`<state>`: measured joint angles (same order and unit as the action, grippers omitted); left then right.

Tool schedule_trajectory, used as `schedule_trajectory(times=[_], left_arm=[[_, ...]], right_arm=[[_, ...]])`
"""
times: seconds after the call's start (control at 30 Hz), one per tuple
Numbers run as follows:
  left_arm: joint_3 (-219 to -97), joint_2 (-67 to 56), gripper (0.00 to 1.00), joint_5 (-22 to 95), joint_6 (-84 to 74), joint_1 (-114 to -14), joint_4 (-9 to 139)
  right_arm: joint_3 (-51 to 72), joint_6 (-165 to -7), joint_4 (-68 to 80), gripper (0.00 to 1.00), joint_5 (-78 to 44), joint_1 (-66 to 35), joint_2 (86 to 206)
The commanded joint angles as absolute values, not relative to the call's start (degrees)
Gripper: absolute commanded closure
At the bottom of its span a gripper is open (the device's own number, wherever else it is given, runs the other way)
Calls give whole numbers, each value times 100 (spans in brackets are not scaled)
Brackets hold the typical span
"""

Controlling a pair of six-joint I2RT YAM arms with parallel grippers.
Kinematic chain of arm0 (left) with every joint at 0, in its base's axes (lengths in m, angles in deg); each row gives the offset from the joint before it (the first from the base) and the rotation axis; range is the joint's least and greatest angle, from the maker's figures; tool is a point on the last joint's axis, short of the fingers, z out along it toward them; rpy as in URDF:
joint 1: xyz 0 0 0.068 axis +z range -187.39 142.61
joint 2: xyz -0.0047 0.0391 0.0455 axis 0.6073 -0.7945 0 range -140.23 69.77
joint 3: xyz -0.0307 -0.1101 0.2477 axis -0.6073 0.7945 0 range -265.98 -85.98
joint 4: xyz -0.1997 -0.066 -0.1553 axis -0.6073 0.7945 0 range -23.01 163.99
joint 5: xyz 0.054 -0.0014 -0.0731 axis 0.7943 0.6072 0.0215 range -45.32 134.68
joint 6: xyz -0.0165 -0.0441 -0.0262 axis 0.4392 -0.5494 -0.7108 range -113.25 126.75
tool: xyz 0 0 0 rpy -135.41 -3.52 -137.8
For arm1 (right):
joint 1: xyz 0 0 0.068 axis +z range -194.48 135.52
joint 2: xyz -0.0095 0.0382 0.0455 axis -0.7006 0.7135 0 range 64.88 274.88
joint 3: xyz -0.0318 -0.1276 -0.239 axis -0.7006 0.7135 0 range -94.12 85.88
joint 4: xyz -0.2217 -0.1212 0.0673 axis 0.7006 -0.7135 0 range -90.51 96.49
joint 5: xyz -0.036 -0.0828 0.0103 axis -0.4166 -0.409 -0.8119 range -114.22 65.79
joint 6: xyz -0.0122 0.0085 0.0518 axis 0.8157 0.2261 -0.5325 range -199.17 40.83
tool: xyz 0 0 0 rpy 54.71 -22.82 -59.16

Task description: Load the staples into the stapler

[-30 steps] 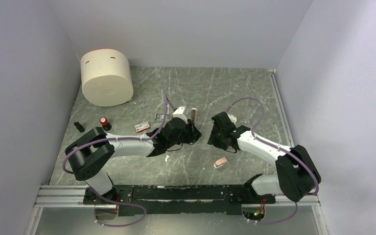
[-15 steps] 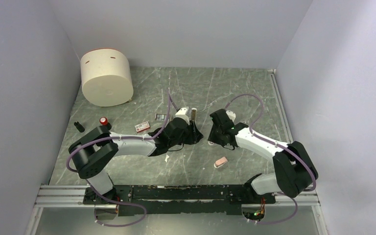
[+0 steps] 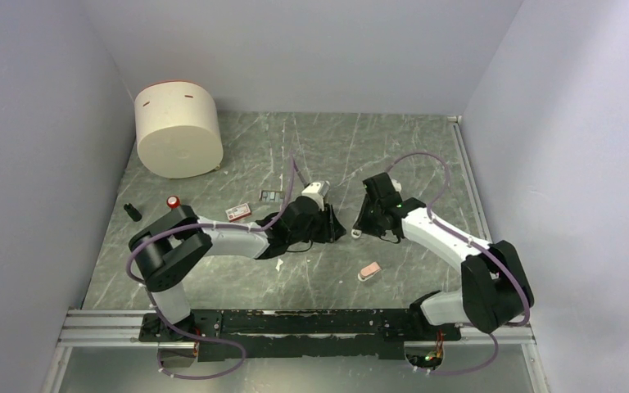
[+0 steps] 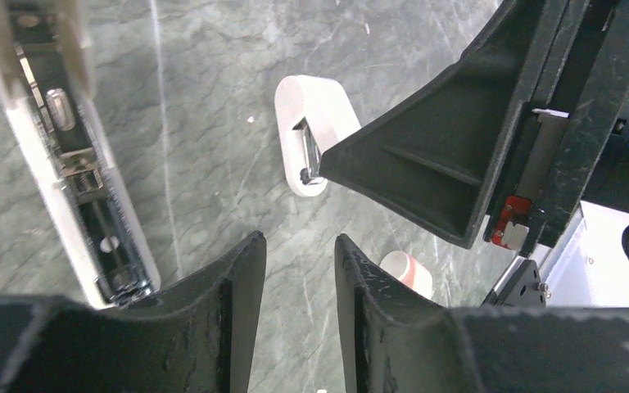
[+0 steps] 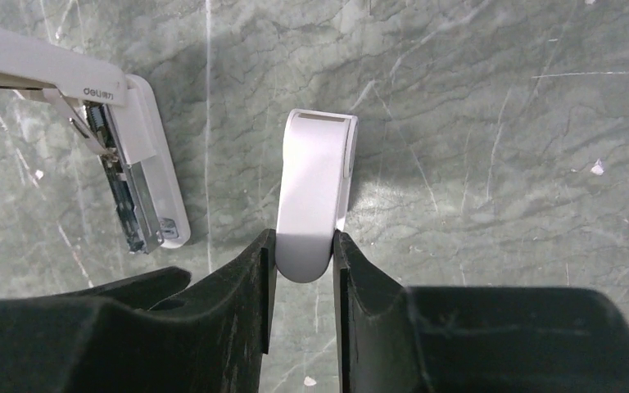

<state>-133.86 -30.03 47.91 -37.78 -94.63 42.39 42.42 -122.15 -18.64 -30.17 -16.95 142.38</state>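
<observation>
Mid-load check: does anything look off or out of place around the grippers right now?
The stapler lies hinged open, its track exposed. Oddly, the right gripper is shut on a short white piece beside it, while the staple box lies well away from it.

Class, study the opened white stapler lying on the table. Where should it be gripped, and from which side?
Probably best: grip the stapler across its narrow width, mid-length on the lower bar, coming from above. It lies flat and slim with its long sides exposed. The lid is hinged up, so stay clear of the open channel.
</observation>
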Motion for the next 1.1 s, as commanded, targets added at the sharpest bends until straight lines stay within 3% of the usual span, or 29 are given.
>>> schedule_trajectory(times=[0.0,0.33,0.73,1.07], left_arm=[[-13747,-3306,60,4389,-3776,-9505,3821],[-13992,-3803,63,4157,-3994,-9505,3714],[-13932,-3774,56,4208,-4020,-9512,3450],[-14003,-3848,74,4252,-4018,-9505,3561]], right_arm=[[4131,-12020,-2001,86,-2297,-1981,13998],[4340,-11895,-1938,86,-1126,-2684,13633],[4385,-11830,-1968,86,-733,-2864,13499],[4357,-11794,-1997,86,-597,-2897,13414]])
